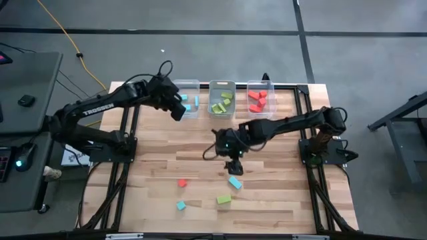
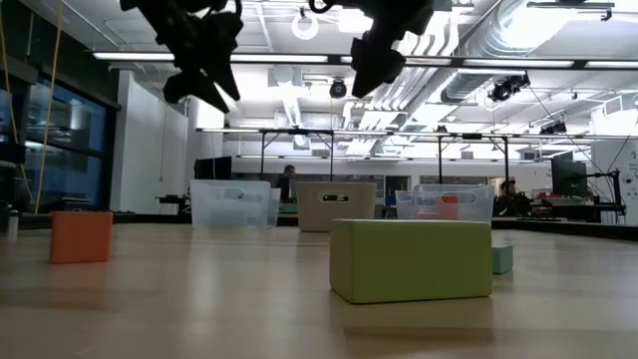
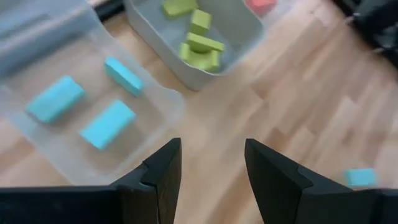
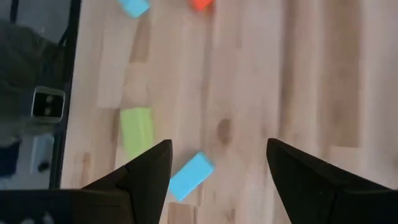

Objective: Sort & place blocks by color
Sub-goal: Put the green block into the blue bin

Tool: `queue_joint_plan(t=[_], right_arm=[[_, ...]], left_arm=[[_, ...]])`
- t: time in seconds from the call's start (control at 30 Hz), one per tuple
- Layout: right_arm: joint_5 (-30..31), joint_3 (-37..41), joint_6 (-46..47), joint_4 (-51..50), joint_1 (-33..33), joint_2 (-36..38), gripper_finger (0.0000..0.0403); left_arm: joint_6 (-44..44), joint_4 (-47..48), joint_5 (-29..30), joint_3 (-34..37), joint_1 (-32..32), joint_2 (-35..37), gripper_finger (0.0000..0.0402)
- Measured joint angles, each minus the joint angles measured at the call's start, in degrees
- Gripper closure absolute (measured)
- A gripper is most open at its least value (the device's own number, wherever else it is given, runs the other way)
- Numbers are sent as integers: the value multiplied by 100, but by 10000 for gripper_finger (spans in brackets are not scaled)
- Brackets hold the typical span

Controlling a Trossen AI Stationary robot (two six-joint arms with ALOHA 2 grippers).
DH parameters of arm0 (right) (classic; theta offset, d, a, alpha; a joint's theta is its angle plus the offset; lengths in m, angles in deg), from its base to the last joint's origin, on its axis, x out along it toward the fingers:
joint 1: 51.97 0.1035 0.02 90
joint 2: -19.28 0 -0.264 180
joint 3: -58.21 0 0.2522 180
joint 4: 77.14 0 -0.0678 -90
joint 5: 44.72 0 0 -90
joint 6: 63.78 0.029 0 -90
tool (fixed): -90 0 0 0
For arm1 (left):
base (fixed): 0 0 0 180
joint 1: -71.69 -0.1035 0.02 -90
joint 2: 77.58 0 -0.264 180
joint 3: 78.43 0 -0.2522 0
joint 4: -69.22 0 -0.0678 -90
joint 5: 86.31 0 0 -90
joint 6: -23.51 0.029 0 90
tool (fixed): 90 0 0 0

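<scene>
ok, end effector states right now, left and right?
Left end effector: open, empty, above the near edge of the blue bin.
Right end effector: open, empty, over a blue block on the table.

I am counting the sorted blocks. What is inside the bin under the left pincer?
Three light blue blocks lie inside the clear bin, apart from each other. The left pincer, open, hides part of its near edge.

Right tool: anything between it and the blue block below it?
No. In the right wrist view, only bare wood lies between the open right tool and the blue block.
</scene>
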Motion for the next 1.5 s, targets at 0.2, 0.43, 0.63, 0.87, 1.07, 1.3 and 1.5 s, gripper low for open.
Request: queue_joint_plan(t=[0.2, 0.43, 0.63, 0.87, 1.07, 1.3, 1.5], right_arm=[[140, 281, -402, 366, 419, -24, 151], [567, 283, -651, 846, 792, -68, 151], [556, 281, -696, 1255, 1036, -427, 151], [489, 283, -585, 1580, 1381, -916, 151], [536, 281, -251, 1785, 1497, -1064, 151], [662, 281, 209, 1840, 1626, -1403, 151], [894, 281, 537, 1841, 1815, -1555, 151]], left_arm=[[-849, -5, 27, 0, 671, 33, 245], [-1639, -5, 331, 0, 1407, 33, 245], [-2239, 222, 710, 0, 1978, 31, 245], [-2743, 628, 1049, 2, 2488, 29, 245], [-2759, 763, 1180, 4, 2691, 27, 245], [-2517, 851, 1189, 4, 2710, 27, 245], [-2264, 851, 1137, 4, 2710, 26, 245]])
